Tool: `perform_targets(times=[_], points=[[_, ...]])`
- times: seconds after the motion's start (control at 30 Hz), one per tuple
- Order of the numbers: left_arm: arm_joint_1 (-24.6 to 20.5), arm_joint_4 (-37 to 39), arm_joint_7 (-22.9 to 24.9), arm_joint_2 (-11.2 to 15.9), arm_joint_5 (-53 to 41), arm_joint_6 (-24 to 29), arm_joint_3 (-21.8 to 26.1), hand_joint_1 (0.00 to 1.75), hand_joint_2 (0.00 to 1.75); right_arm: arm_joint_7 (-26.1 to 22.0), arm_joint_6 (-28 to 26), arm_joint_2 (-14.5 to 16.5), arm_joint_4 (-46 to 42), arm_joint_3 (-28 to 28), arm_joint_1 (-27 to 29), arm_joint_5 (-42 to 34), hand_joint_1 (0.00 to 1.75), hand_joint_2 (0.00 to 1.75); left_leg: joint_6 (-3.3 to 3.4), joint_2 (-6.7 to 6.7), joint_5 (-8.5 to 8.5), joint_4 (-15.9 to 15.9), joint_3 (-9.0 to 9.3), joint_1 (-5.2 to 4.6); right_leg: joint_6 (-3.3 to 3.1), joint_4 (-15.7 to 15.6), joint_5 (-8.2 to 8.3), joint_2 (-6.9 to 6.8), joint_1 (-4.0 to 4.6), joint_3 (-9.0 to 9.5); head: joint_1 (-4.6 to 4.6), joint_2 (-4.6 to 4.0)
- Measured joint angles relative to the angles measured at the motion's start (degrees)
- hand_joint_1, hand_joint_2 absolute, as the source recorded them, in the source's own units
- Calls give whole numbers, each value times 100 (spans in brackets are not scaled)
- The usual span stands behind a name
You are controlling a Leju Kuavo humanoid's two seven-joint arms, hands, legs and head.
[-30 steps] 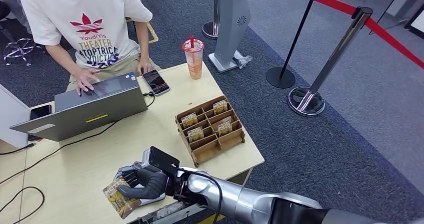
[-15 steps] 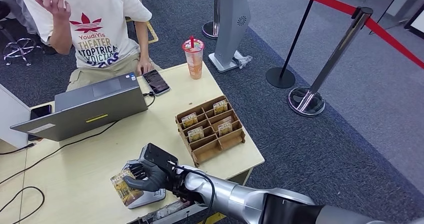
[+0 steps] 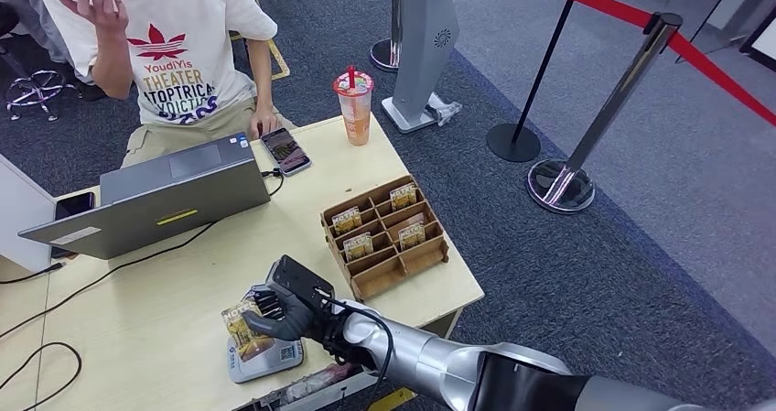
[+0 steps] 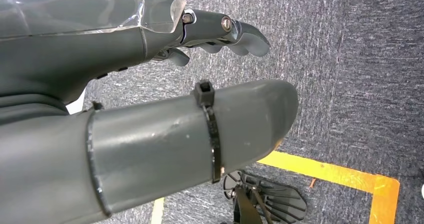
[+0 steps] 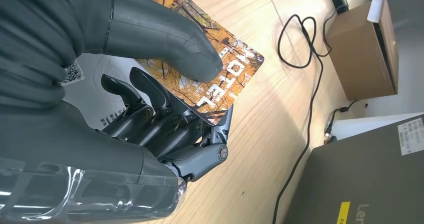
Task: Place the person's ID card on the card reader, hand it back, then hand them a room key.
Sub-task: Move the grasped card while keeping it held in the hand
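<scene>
The right robot hand (image 3: 279,318) pinches the card (image 3: 242,329), an orange autumn-print card with "HOTEL" lettering, between its thick thumb (image 5: 165,39) on top and its dark fingers (image 5: 165,116) beneath. The card sits over the grey card reader (image 3: 265,361) at the near edge of the tabletop (image 3: 156,301); whether it touches the reader I cannot tell. The left robot hand (image 4: 165,59) hangs over grey carpet, holding nothing, thumb and fingers apart. On the tabletop, a wooden card rack (image 3: 386,237) holds more cards; beyond it are an open laptop (image 3: 160,196), a phone (image 3: 285,150) and an iced drink (image 3: 354,104). A seated person (image 3: 174,54) faces the robot.
</scene>
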Motion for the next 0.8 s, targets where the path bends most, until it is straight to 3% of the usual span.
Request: perform_targets(times=[0.8], points=[[-1,0,-3,0,-87,-44,-3,0,0,-123,-104,0,564,-351,-74,26,175,175,0,0,0,0,0,0,0,0,0,0,0,0,0,0]])
